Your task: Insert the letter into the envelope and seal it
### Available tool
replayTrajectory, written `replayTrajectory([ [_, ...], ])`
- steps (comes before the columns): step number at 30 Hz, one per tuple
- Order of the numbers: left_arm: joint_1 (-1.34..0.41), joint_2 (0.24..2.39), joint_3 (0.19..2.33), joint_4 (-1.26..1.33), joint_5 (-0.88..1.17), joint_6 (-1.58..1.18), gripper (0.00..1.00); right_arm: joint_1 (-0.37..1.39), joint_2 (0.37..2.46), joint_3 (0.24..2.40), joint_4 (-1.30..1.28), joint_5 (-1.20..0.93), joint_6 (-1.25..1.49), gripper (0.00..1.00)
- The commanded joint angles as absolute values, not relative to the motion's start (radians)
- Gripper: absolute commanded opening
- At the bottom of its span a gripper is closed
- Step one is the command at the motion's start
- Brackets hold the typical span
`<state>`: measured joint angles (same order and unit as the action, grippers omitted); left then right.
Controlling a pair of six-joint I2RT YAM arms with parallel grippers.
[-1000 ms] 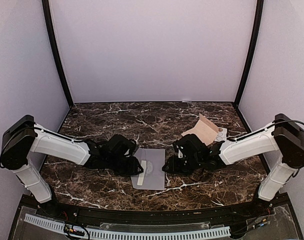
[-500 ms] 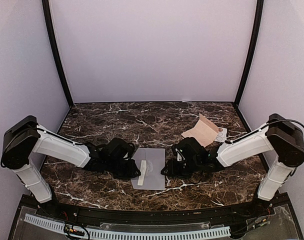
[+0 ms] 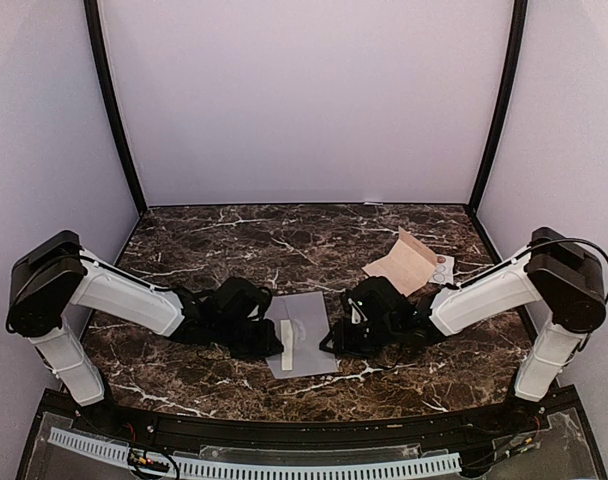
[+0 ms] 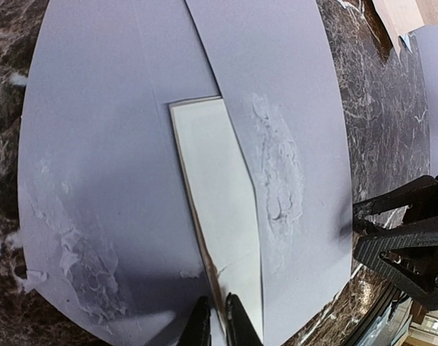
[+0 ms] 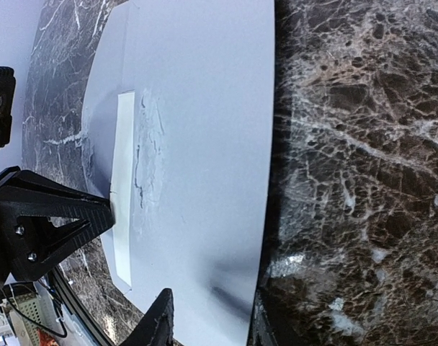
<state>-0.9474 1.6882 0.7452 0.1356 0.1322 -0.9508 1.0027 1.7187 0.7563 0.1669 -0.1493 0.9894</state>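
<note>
The left gripper's [image 4: 216,324] jaws are nearly together at the bottom edge of its wrist view. They look clenched on the near end of the white letter [image 4: 215,209], probably to steer it in under the flap. The rest of the letter lies half tucked beneath the flap's slanted edge, on the grey envelope [image 4: 104,144], which fills the middle of that frame.

The right gripper's [image 5: 204,321] jaws stand apart and hold nothing. One finger is over the envelope's lower corner and the other over the marble bench [image 5: 349,144] just beside the paper's edge. This looks like a brace to stop the envelope sliding while the letter is pushed.

The left wrist view shows the pinch and the roughened, torn patches on the paper. The right wrist view shows the envelope's long free edge and how narrow the exposed strip of letter is. Only the overhead view shows the whole layout. The envelope lies flat at centre between both arms, with a tan sheet [image 3: 406,262] and a small sticker sheet [image 3: 442,268] well apart at the upper right.
</note>
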Motion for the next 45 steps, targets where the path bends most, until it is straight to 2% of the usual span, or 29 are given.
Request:
replayTrajectory([
  [1, -0.952, 1.705, 0.728, 0.137, 0.145, -0.951, 0.09, 1.014, 1.745, 0.768, 0.17, -0.162, 0.997, 0.33],
  [28, -0.952, 1.744, 0.731, 0.199, 0.187, -0.957, 0.03, 1.03, 1.783, 0.802, 0.161, -0.17, 0.987, 0.28],
  [45, -0.952, 1.765, 0.733, 0.246, 0.217, -0.965, 0.02, 1.034, 1.784, 0.804, 0.16, -0.168, 0.985, 0.27],
])
